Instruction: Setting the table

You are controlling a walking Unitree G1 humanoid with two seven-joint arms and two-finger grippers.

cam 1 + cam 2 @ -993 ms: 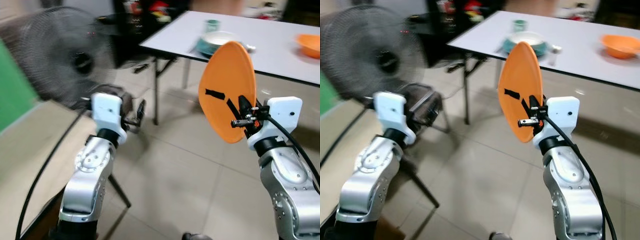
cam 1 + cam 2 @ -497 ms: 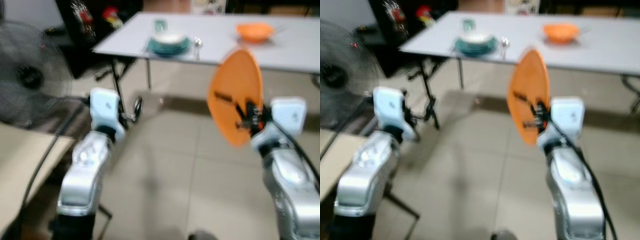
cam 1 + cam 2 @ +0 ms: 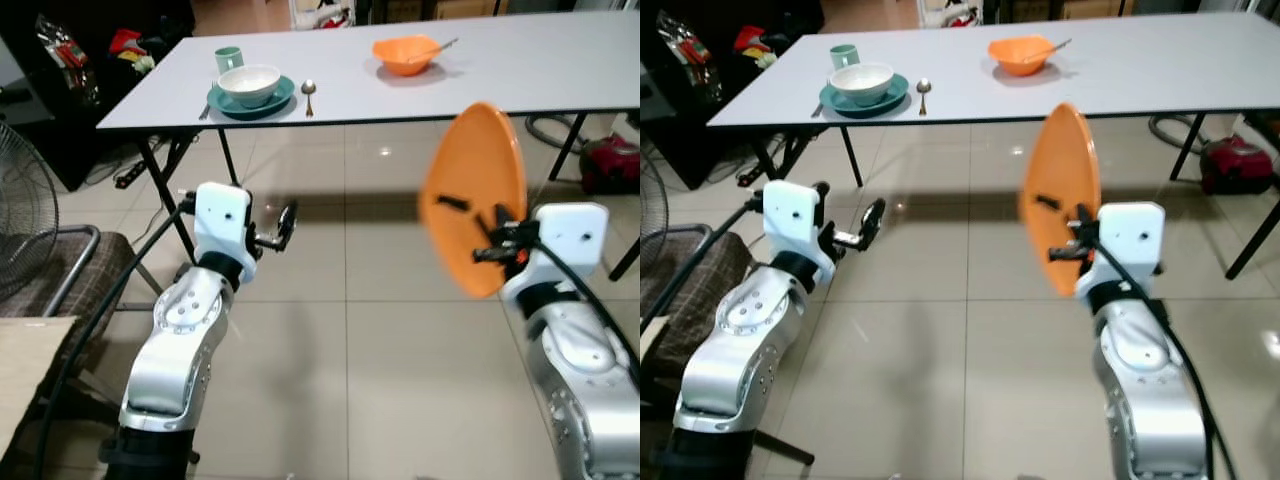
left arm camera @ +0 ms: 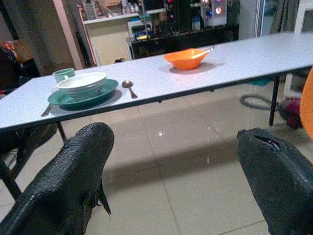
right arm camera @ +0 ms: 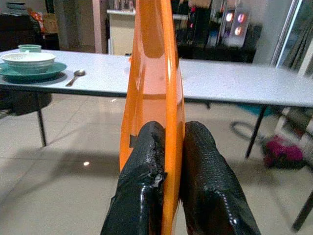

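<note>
My right gripper (image 3: 478, 228) is shut on the rim of an orange plate (image 3: 472, 192), held upright on edge over the tiled floor; the black fingers (image 5: 142, 181) clamp both faces of the plate (image 5: 154, 93). My left gripper (image 3: 283, 224) is open and holds nothing, its fingers (image 4: 73, 181) spread wide. Ahead stands a long white table (image 3: 560, 70). On its left end sit a white bowl (image 3: 249, 83) on a teal plate (image 3: 225, 103), a green cup (image 3: 228, 58) and a spoon (image 3: 308, 93). Further right is an orange bowl (image 3: 405, 52) with a utensil in it.
A fan (image 3: 18, 225) and a chair frame (image 3: 55, 285) stand at my left. A wooden surface (image 3: 15, 365) lies at the lower left. A red vacuum cleaner (image 3: 610, 165) and its hose sit under the table at the right. Tiled floor lies between me and the table.
The camera has turned towards the table, which now lies straight ahead and sharp. The fan has slid to the left edge. My right gripper still holds the orange plate upright.
</note>
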